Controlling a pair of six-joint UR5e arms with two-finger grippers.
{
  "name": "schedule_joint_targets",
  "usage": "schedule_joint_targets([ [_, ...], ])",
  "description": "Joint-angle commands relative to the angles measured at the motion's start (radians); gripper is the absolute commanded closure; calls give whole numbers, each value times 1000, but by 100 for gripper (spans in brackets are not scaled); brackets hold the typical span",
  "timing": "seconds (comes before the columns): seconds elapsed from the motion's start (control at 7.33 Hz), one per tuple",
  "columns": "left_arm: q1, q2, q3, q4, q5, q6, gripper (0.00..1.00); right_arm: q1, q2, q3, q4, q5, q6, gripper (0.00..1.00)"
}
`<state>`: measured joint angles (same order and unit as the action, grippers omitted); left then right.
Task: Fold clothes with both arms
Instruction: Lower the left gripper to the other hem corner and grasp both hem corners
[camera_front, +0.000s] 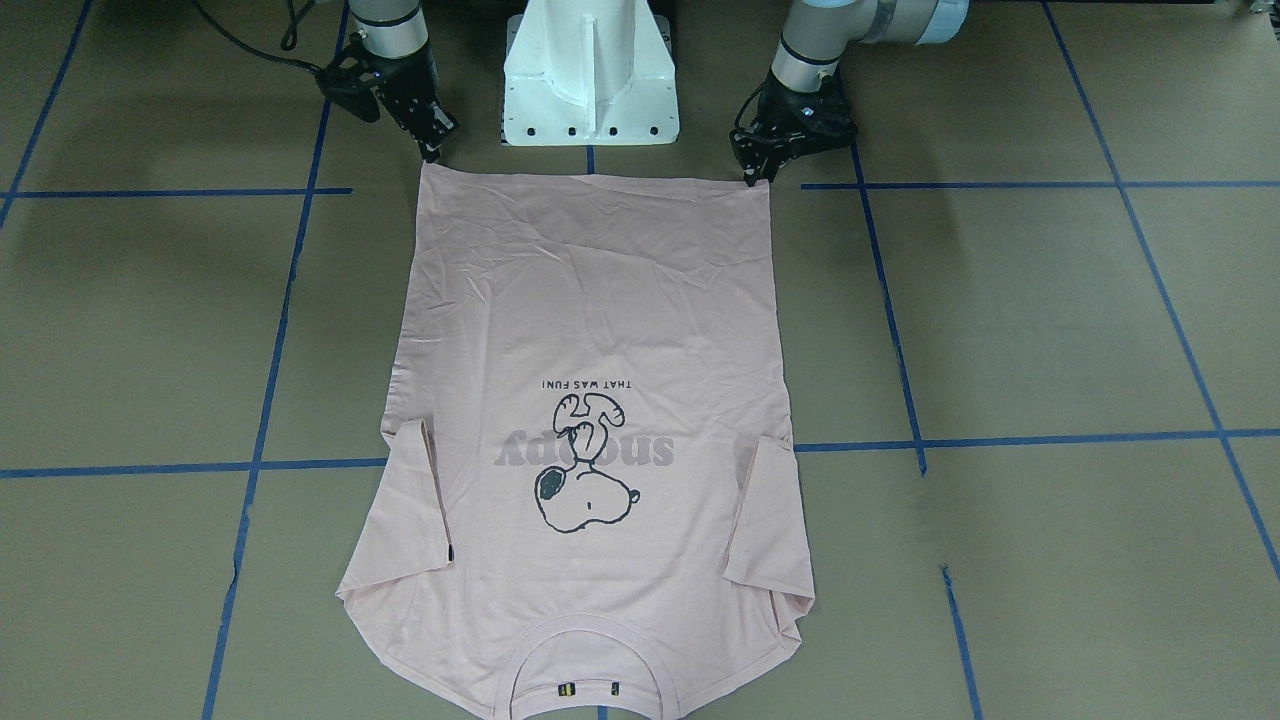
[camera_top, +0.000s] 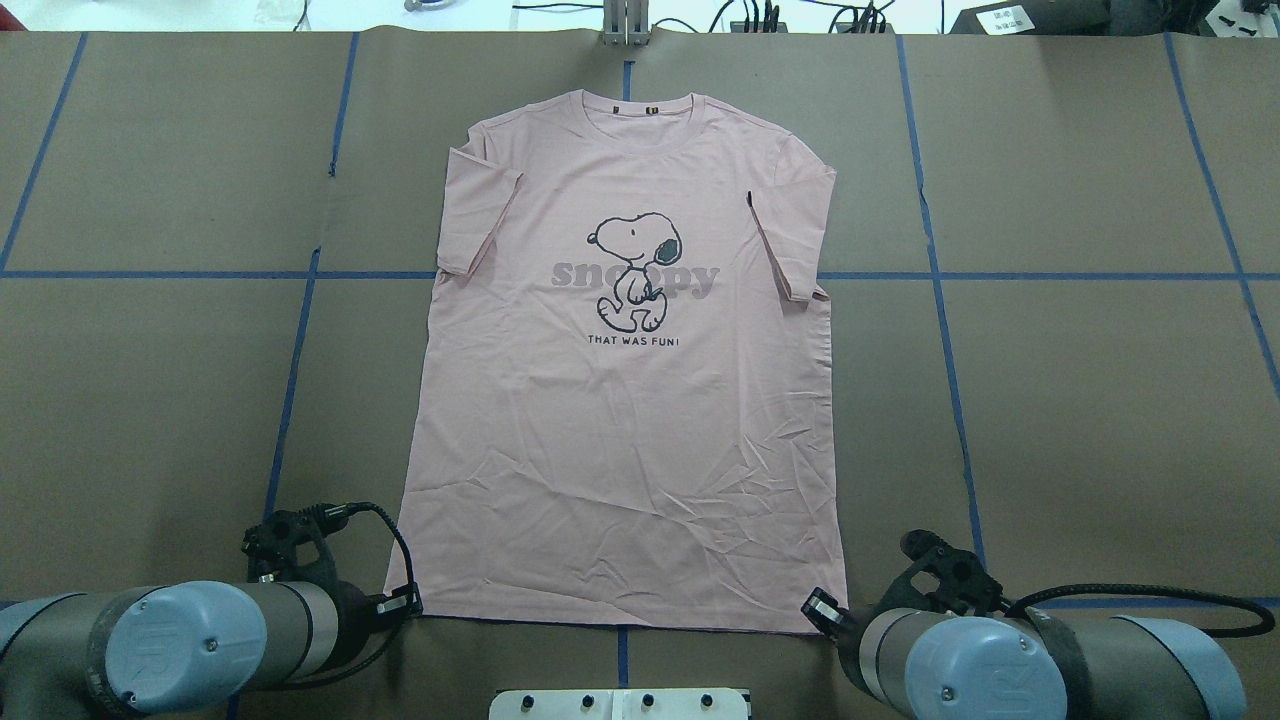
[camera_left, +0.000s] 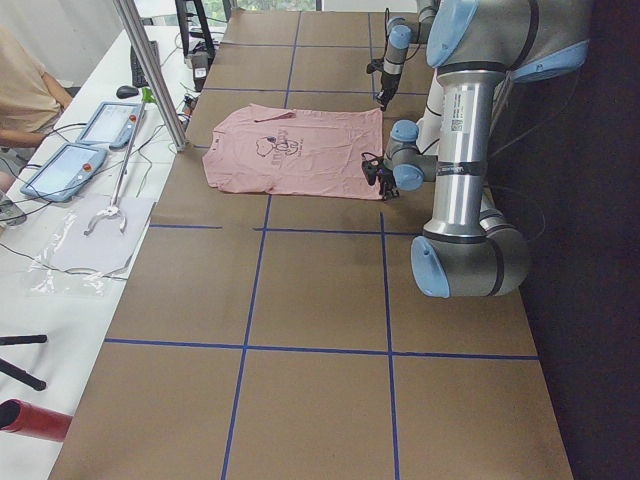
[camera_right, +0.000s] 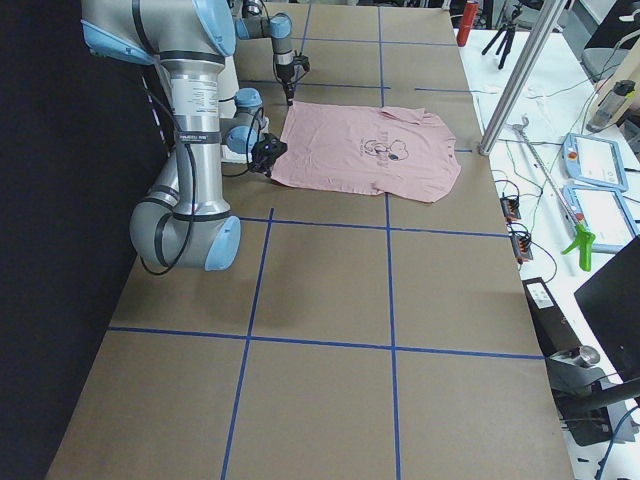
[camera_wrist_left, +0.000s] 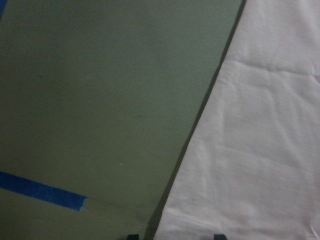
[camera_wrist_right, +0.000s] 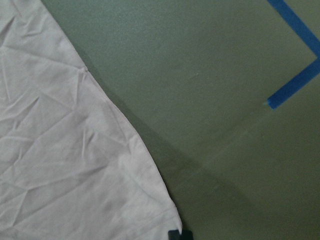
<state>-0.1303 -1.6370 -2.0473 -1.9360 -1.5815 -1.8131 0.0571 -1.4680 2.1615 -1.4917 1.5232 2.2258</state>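
Two arms: we see both reaching down to the table (camera_top: 1080, 420), one at each corner of the shirt's hem, either side of the white pedestal (camera_front: 590, 80).
T-shirt (camera_top: 620, 450): it lies flat and face up in the middle of the table, hem on the near side by the pedestal, collar (camera_top: 640, 105) on the far side. Both short sleeves lie folded in over the chest, and we see light creases across the lower half.
Left gripper (camera_front: 756, 172): it sits at the hem's left corner. In our wrist view its fingertips (camera_wrist_left: 132, 236) stand well apart with the corner's edge between them, and they grip nothing.
Right gripper (camera_front: 432, 150): it sits at the hem's right corner. Its tips show close together right at the corner's point, and we cannot tell whether any cloth is pinched.
Blue tape (camera_top: 290, 380): its lines cross the brown table in a grid, and one meets the shirt on both sides at sleeve level.
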Motion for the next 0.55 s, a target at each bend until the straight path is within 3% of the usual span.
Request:
schedule_joint_targets([
  [0.0, -8, -3, -10, 0, 0, 0, 100, 1, 0, 1, 1, 0, 0, 100],
  [0.27, -9, -3, -66, 34, 0, -2, 100, 3, -2, 3, -1, 0, 0, 100],
  [0.41, 6, -13, -120, 119, 23, -21, 100, 0, -21, 15, 1, 0, -2, 100],
])
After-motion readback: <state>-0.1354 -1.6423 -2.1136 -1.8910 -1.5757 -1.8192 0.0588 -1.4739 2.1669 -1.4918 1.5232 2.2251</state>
